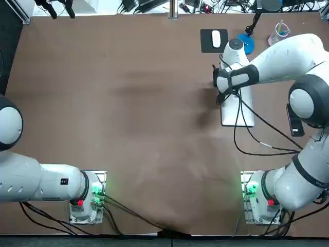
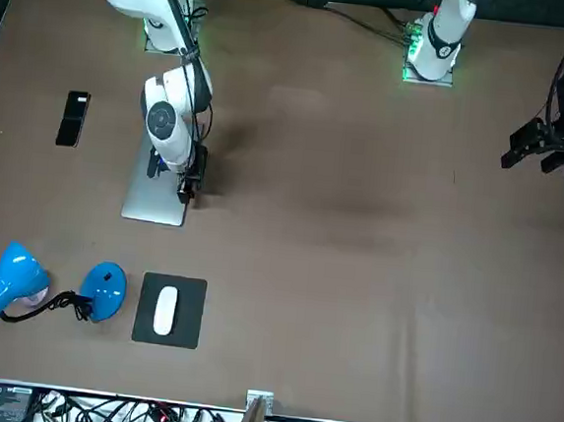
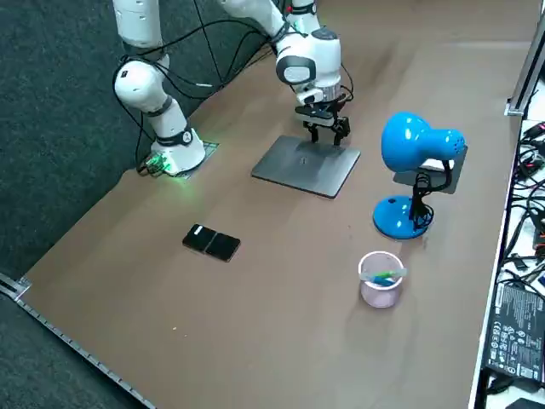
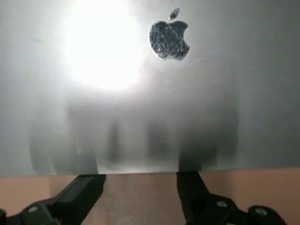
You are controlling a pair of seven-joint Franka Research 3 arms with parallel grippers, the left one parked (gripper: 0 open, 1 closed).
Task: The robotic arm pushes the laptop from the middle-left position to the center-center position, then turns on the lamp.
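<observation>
Table [image 1: 128, 103]: plain brown. Laptop [image 3: 302, 169]: silver-grey lid, dark apple logo [image 4: 169, 40], white glare patch. Right gripper [image 4: 139, 178], at laptop edge: black fingers; arm white w/ black band. Lamp [image 3: 413, 146]: blue, black cord. Mouse [image 2: 164, 311]: white, on black pad [image 2: 185, 331]. Phone [image 3: 211, 242]: black. Cup [image 3: 380, 285]: translucent pale pink, green/blue item inside. Arm base [image 1: 250, 190]: green LEDs.

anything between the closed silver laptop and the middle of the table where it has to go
No object: only bare brown table lies between. The open right gripper itself stands at the closed silver laptop, on its middle-facing edge.
</observation>
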